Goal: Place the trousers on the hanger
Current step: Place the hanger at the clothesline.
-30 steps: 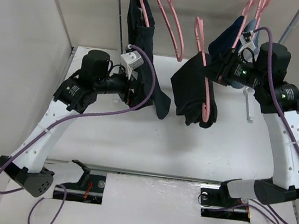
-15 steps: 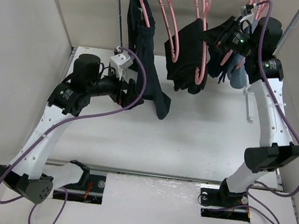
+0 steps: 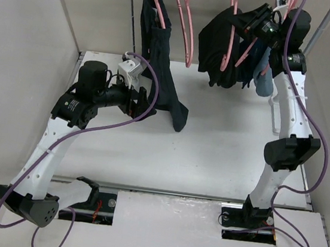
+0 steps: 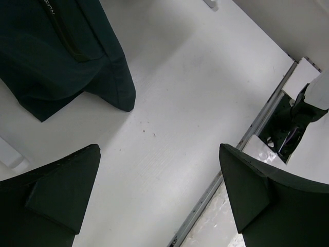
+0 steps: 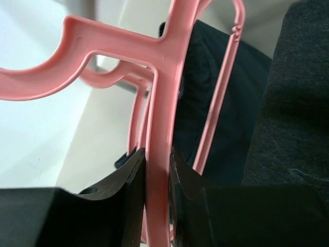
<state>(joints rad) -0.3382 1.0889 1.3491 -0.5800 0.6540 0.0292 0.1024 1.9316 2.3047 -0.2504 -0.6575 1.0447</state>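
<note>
The black trousers (image 3: 215, 45) hang folded over a pink hanger (image 3: 229, 44), high at the back right by the rail. My right gripper (image 3: 255, 23) is shut on that hanger. In the right wrist view both fingers (image 5: 131, 180) clamp the hanger's pink stem (image 5: 164, 77), with the right gripper (image 5: 157, 154) closed round it, and dark fabric (image 5: 300, 103) hangs close on the right. My left gripper (image 3: 141, 99) is open and empty, low beside another hanging dark pair. In the left wrist view the left gripper (image 4: 159, 152) has only bare table between its wide-apart fingers.
A dark teal-black pair (image 3: 157, 50) hangs on a pink hanger at back left; its hem shows in the left wrist view (image 4: 61, 56). An empty pink hanger (image 3: 186, 24) hangs between the two. A navy garment (image 3: 262, 78) hangs behind the right arm. Rack poles (image 3: 130, 11) stand at the back.
My right arm has lifted the hanger with the trousers slightly up and back, from above the table to the rail. The left arm has drifted slightly left.
</note>
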